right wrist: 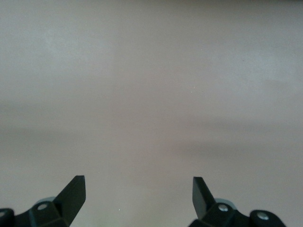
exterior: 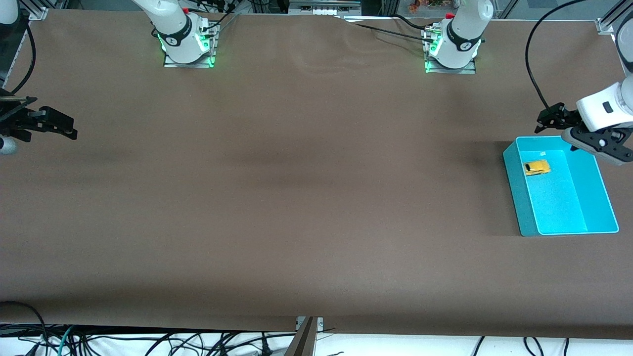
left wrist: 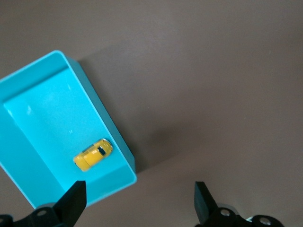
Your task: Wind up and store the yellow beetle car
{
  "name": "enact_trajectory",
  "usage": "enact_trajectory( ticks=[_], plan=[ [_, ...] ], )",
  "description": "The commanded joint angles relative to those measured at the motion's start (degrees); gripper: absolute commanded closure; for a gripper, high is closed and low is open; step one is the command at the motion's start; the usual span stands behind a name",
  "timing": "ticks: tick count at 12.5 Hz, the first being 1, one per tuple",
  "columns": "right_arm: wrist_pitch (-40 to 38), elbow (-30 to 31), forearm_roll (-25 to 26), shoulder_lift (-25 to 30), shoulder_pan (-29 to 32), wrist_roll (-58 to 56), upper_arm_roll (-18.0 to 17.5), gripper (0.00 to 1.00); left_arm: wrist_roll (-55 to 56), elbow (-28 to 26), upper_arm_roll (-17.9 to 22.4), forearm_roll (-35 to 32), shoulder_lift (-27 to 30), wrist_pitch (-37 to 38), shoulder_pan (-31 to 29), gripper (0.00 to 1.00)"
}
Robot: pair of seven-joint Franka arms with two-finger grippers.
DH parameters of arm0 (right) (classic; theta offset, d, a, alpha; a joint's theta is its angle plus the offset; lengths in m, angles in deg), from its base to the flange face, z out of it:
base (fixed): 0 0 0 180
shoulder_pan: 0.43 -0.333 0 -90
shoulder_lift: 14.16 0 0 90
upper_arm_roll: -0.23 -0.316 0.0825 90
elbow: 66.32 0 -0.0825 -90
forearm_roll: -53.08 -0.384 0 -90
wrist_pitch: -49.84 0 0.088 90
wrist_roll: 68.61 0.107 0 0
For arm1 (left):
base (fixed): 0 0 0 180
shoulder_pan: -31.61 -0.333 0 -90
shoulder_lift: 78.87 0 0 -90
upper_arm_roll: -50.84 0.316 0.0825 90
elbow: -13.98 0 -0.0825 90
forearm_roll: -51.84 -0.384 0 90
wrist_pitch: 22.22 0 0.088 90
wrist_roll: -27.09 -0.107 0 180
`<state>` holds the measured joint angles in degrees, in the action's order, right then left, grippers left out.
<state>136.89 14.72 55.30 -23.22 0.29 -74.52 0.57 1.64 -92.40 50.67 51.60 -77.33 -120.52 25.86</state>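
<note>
1 yellow beetle car lies on the floor of the teal bin, in the bin's end farther from the front camera. The left gripper hangs released and empty above the table just beside that end of the bin. The right gripper waits released and empty, well apart from the bin at the right arm's end of the table.
</note>
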Motion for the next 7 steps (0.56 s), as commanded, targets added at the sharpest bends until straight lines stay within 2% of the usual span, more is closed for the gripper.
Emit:
enact_trajectory(
  ticks=[1, 3, 7],
  plan=[
    [0.32, 0.6, -0.99, 0.62, 0.42, -0.16, 0.1, 0.0, 13.98, 1.36, 0.35, 2.43, 2.32, 4.16, 1.88, 0.0],
    [0.32, 0.6, -0.99, 0.62, 0.42, -0.16, 0.1, 0.0, 21.12, 1.79, 0.35, 2.52, 4.51, 6.61, 3.55, 0.0],
    [0.4, 0.6, -0.99, 0.62, 0.51, -0.16, 0.1, 0.0, 27.83, 6.71, 0.26, 1.65, 3.91, 11.2, 6.98, 0.0]
  ],
)
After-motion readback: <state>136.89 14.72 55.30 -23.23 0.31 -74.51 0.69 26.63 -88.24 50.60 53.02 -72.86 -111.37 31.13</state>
